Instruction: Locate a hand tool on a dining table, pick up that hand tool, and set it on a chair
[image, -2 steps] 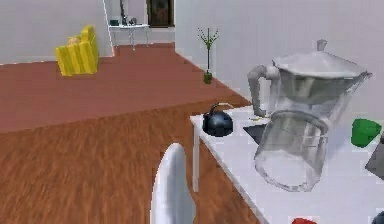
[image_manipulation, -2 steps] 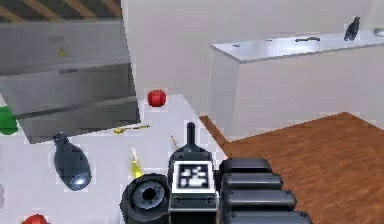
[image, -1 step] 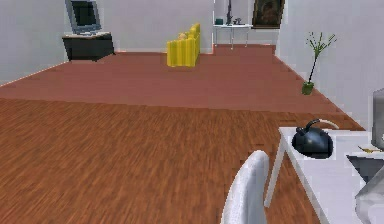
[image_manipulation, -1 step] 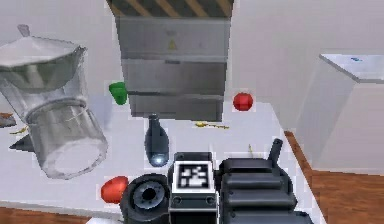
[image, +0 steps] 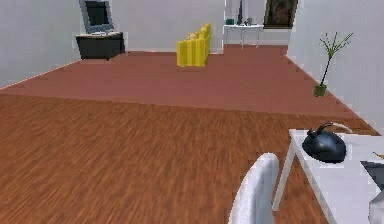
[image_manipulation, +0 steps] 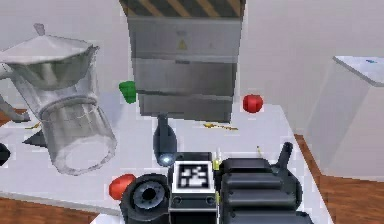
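Observation:
A white dining table (image_manipulation: 262, 135) spreads across the arm side view. On it lie a thin yellowish object (image_manipulation: 218, 126) near the middle and a dark handle-like piece (image_manipulation: 284, 156) toward the right. My gripper (image_manipulation: 150, 196) shows as a dark body at the bottom edge, on both sides of a white marker square (image_manipulation: 195, 178). A dark bottle-shaped thing (image_manipulation: 164, 134) rises just beyond it, so I cannot tell whether the gripper holds anything. A white chair back (image: 255, 190) stands at the forward view's bottom, beside the table's corner (image: 335, 180).
On the table stand a large glass jug (image_manipulation: 62, 95), a grey box (image_manipulation: 186, 62), a green cup (image_manipulation: 127, 90), a red apple (image_manipulation: 253, 102), a red object (image_manipulation: 122, 185) and a black kettle (image: 325, 144). Ahead lie open wooden floor, yellow seats (image: 194, 48), a TV stand (image: 100, 44) and a plant (image: 326, 60).

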